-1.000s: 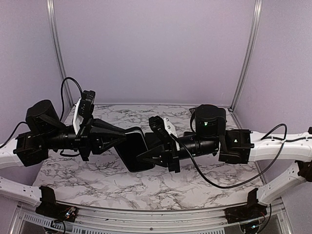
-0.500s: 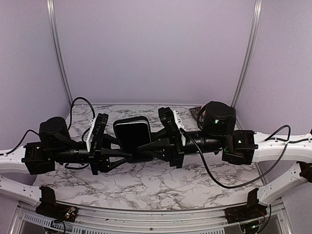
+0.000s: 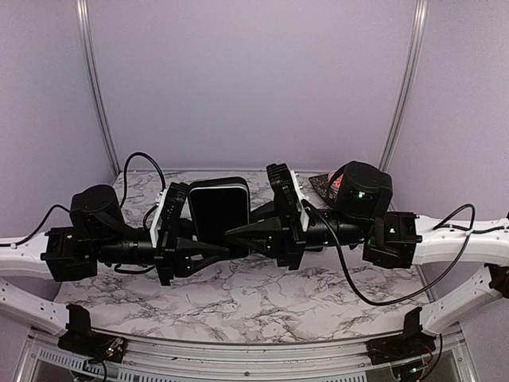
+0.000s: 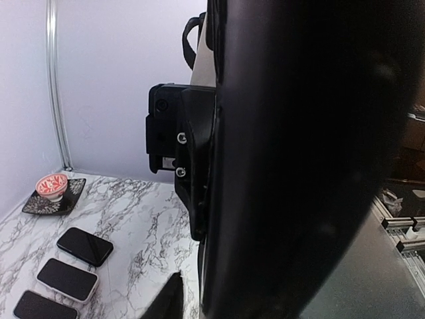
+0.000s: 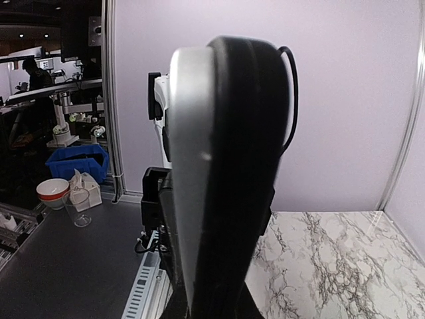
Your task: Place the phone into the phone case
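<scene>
The phone (image 3: 218, 208) is held upright above the table, dark screen toward the top camera, with a pale rim along its top. In the right wrist view its silver edge (image 5: 191, 199) lies flat against the black phone case (image 5: 247, 166); how far it is seated does not show. My right gripper (image 3: 236, 233) is shut across both at their lower end. My left gripper (image 3: 226, 248) reaches in from the left under the same end. In the left wrist view the case (image 4: 299, 166) fills the right side, and one left finger (image 4: 166, 302) stands a little off it; the other finger is hidden.
The marble table (image 3: 262, 294) lies below both arms. A red-and-white bowl on a dark plate (image 4: 52, 188) sits at the back right (image 3: 328, 185). Three spare phones (image 4: 84, 246) lie flat on the marble. Purple walls and metal posts (image 3: 402, 87) close in the back.
The phone has been swung from a flat tilt to upright and raised. The left gripper, shut a second ago, has opened and moved in under the phone's lower end.
</scene>
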Action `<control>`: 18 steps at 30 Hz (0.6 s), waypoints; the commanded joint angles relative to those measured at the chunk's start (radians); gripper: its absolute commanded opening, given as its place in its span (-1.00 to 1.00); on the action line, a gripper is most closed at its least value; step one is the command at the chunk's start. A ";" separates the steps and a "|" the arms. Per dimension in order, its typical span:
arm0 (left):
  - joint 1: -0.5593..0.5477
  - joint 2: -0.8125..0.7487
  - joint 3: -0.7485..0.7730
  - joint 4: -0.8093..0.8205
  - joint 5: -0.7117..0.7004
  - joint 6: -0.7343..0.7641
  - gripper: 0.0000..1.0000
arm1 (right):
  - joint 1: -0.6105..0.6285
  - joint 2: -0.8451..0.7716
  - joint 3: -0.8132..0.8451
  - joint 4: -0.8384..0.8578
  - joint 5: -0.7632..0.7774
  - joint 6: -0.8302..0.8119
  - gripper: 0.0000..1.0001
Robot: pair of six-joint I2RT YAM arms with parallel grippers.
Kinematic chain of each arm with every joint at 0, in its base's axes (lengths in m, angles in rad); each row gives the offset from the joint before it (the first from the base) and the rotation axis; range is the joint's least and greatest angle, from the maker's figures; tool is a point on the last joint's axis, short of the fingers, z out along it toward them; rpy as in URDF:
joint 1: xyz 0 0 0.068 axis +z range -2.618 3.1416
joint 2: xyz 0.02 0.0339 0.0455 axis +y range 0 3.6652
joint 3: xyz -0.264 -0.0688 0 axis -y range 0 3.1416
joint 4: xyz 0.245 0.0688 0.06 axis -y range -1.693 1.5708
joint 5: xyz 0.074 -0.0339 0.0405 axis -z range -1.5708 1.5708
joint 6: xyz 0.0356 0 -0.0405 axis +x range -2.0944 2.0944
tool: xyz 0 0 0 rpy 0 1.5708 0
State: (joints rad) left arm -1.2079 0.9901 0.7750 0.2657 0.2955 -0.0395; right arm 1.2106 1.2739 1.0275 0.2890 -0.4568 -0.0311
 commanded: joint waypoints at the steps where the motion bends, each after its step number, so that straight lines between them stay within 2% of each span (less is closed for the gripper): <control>1: -0.011 0.026 0.037 0.017 0.036 -0.013 -1.00 | 0.006 -0.002 0.046 0.084 -0.022 -0.015 -1.00; 3: -0.011 0.004 0.024 0.018 0.030 -0.005 -1.00 | 0.006 -0.001 0.054 0.055 -0.032 -0.017 -1.00; 4: -0.012 -0.008 0.017 0.017 0.017 -0.003 -1.00 | 0.006 0.000 0.061 0.038 -0.033 -0.019 -0.70; 6: -0.012 -0.024 -0.005 0.017 -0.004 0.015 -1.00 | 0.007 0.004 0.086 0.000 -0.019 -0.026 0.40; 7: -0.013 -0.030 -0.012 0.017 -0.015 0.024 -1.00 | 0.006 0.008 0.105 -0.021 -0.008 -0.032 0.57; 9: -0.015 -0.034 -0.018 0.017 -0.023 0.035 -1.00 | 0.006 0.022 0.147 -0.062 0.016 -0.038 0.65; 10: -0.017 -0.033 -0.018 0.017 -0.024 0.035 -1.00 | 0.006 0.034 0.170 -0.084 0.020 -0.045 0.64; 11: -0.019 -0.032 -0.016 0.017 -0.025 0.035 -1.00 | 0.006 0.047 0.190 -0.108 0.019 -0.052 0.54; 13: -0.022 -0.029 -0.014 0.017 -0.030 0.065 -1.00 | 0.006 0.069 0.219 -0.142 0.012 -0.054 0.16; 15: -0.023 -0.031 -0.015 0.017 -0.033 0.068 -1.00 | 0.004 0.083 0.231 -0.163 0.001 -0.052 -0.92; 16: -0.024 -0.032 -0.016 0.017 -0.036 0.069 -1.00 | 0.004 0.088 0.233 -0.172 -0.009 -0.049 -1.00; 18: -0.024 -0.037 -0.018 0.017 -0.039 0.069 -1.00 | 0.002 0.083 0.230 -0.176 -0.041 -0.049 -1.00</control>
State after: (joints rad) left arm -1.2255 0.9825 0.7483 0.2295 0.2607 0.0189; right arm 1.2129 1.3403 1.2343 0.1860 -0.4644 -0.0566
